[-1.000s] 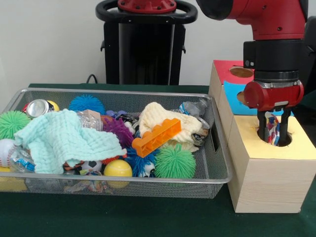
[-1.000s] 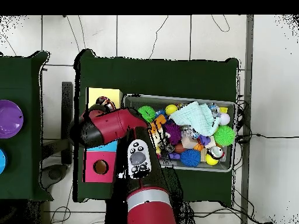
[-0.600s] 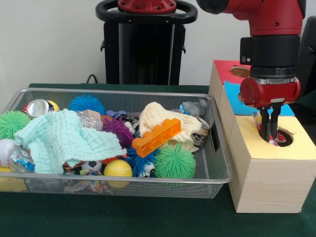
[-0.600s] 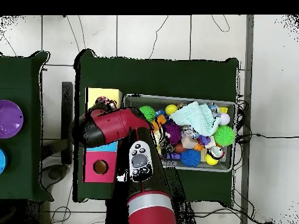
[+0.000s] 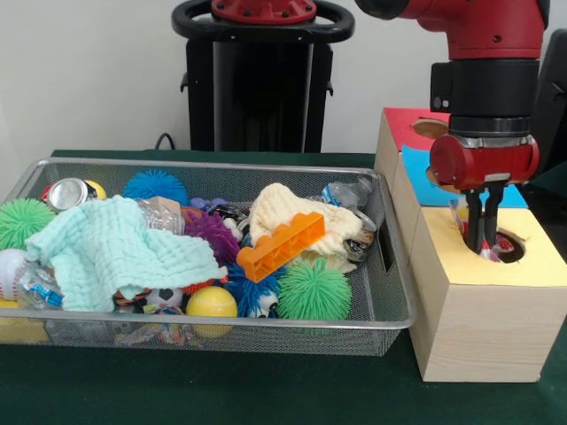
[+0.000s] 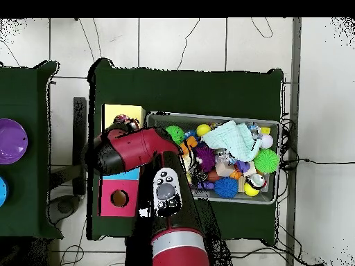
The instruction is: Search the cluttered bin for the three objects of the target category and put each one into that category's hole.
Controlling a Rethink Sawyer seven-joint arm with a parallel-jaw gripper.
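My gripper (image 5: 484,246) reaches into the round hole (image 5: 508,248) in the yellow top of the wooden box (image 5: 478,328). Its two black fingers stand close together, not quite shut, with something red and white seen between them. A crumpled red and white item (image 5: 505,255) shows inside that hole. The wire bin (image 5: 390,297) to the left holds an orange toy brick (image 5: 281,246), a green spiky ball (image 5: 314,289), a mint cloth (image 5: 115,252), a cream cloth (image 5: 292,212) and a crushed can (image 5: 69,192). In the overhead view the red arm (image 6: 132,149) covers the gripper beside the yellow top (image 6: 119,111).
The box also has a blue section (image 5: 415,173) and a red section (image 5: 403,124), each with a hole. More bin clutter: a purple spiky ball (image 5: 213,232), a blue spiky ball (image 5: 155,186), a yellow ball (image 5: 211,303). Green cloth covers the table (image 5: 266,390).
Over the last second the gripper stayed in the yellow hole and its fingers came together; the colourful item stayed in the hole. The last half second shows almost no movement.
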